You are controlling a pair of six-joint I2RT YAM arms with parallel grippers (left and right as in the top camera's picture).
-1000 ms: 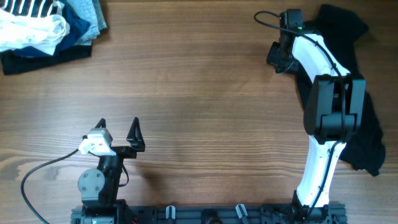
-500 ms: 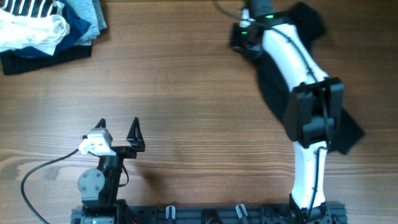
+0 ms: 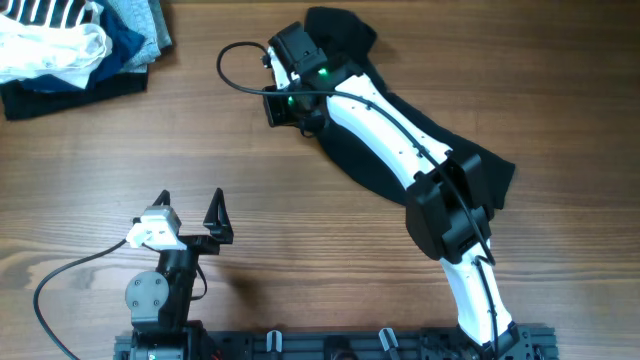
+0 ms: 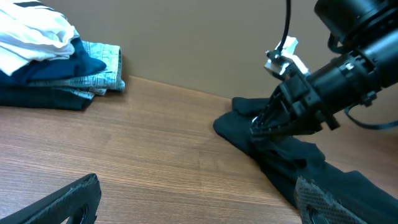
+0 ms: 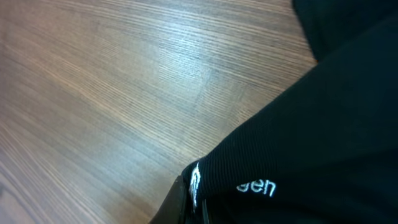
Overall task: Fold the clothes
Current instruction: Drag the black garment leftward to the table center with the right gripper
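A black garment (image 3: pixel 400 140) lies stretched from the table's upper middle down to the right. My right gripper (image 3: pixel 305 122) is shut on its edge near the table's centre top; the right wrist view shows black cloth with white lettering (image 5: pixel 255 186) pinched in the jaws. The garment also shows in the left wrist view (image 4: pixel 292 155), under the right gripper (image 4: pixel 264 127). My left gripper (image 3: pixel 190 205) is open and empty at the front left, its fingertips (image 4: pixel 323 199) apart above bare wood.
A pile of folded clothes (image 3: pixel 70 45), white, striped, blue and dark, sits at the back left corner; it shows in the left wrist view (image 4: pixel 56 68). A black cable (image 3: pixel 235 65) loops from the right wrist.
My right gripper has dragged the black garment from the far right edge leftward to the table's upper middle. The left arm has not moved.
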